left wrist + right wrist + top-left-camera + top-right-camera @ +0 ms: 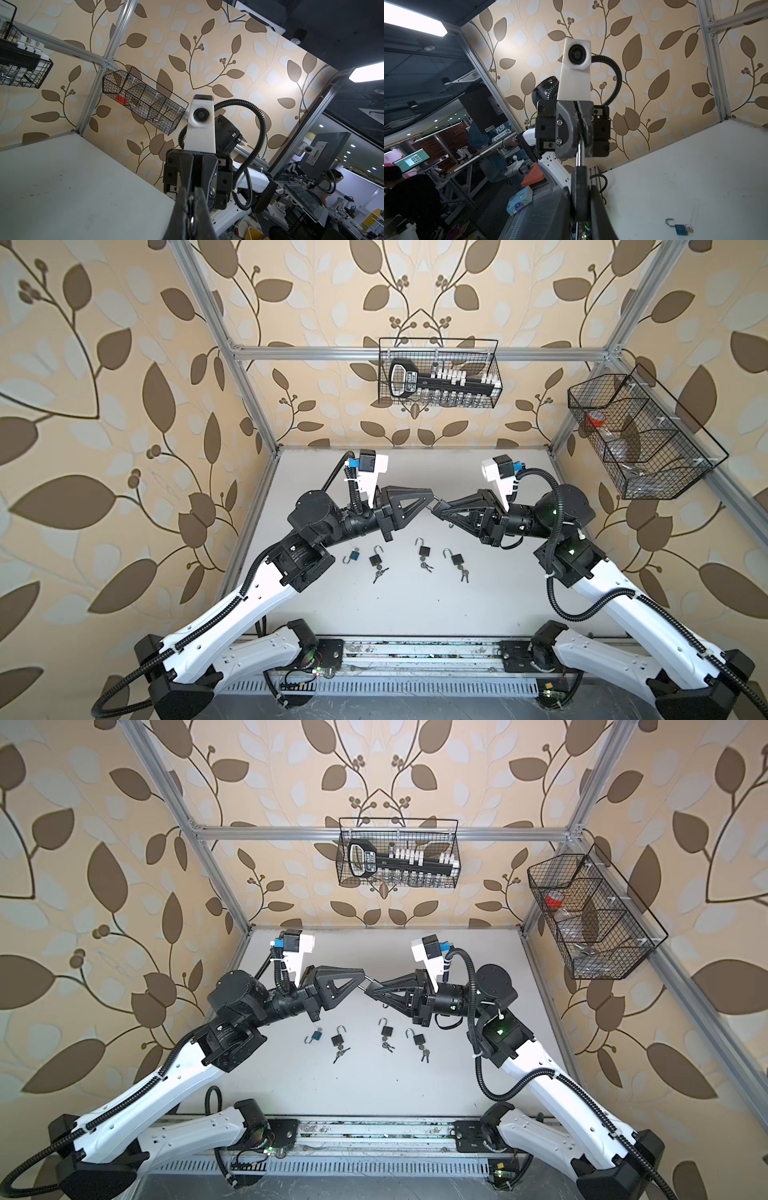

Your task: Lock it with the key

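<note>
Black-bodied padlock [579,182] with a steel shackle [579,153] is held over the white table's [374,605] middle; right gripper [580,190] clamps its body; left gripper [580,144] pinches the shackle; four open padlocks [424,551] lie mid-table.

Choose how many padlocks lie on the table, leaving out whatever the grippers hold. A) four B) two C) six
A: in both top views a row of four lies on the table: one blue padlock and three black padlocks.
</note>
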### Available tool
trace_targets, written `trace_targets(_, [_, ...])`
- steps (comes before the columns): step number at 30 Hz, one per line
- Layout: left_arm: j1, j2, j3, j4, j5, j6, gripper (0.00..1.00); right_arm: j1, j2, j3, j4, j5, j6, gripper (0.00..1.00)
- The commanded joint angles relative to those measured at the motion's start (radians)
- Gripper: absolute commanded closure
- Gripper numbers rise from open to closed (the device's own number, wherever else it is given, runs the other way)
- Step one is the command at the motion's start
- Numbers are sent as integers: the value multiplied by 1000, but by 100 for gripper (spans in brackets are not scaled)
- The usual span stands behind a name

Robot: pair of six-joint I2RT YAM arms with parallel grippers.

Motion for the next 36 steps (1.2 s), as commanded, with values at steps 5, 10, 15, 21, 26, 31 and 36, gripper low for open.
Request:
trace_targets(5, [-46, 43, -26, -215, 122, 64, 100, 9, 37, 30, 328, 38, 270, 100])
trace_targets(10, [-50, 52, -25, -211, 127, 64, 100, 10, 45, 47, 292, 53, 254, 100])
trace_targets(15, [-92, 85, -11, -231, 132, 81, 100, 12, 50, 94, 133, 125, 78, 100])
trace_targets(21, [-168, 139, -15, -234, 149, 89, 100, 11, 108, 184, 90, 98, 14, 100])
trace_targets(26, [-167, 76, -28, -304, 10, 111, 100, 10, 68, 175, 0, 116, -106, 100])
trace_targets(31, [-165, -14, 17, -385, -233, 161, 100, 10, -44, 63, -146, 180, -311, 64])
trace_targets(36, [-165, -38, 49, -465, -502, 167, 100, 10, -167, -81, -252, 324, -450, 53])
